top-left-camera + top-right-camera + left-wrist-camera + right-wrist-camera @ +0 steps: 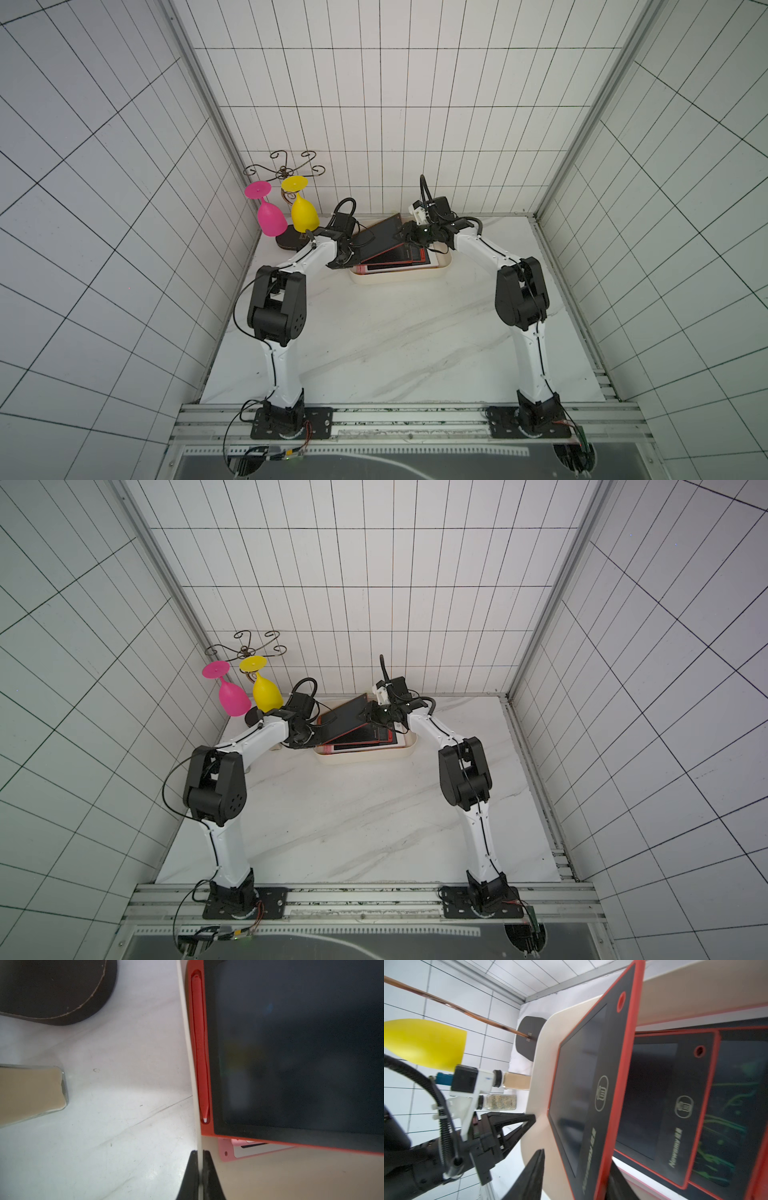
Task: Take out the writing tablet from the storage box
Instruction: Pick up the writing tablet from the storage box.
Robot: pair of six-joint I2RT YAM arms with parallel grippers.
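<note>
The cream-white storage box (399, 277) (365, 757) sits at the back of the table and holds a stack of red-framed writing tablets. My left gripper (347, 261) (200, 1152) is shut on the box's left wall (187, 1043). The top writing tablet (382, 239) (347, 719) (591, 1064) is tilted, with its right edge raised off the stack. My right gripper (405, 235) (577, 1155) straddles that raised edge. One finger lies under the red frame and the other stands a little apart above the screen. A red stylus (200, 1043) sits in the tablet's side slot. More tablets (675, 1095) lie beneath it.
A pink goblet (270, 216) and a yellow goblet (303, 212) hang upside down from a wire stand (284, 168). Its dark base (291, 241) sits just left of the box. The back wall runs close behind the box. Bare marble tabletop (395, 340) lies in front.
</note>
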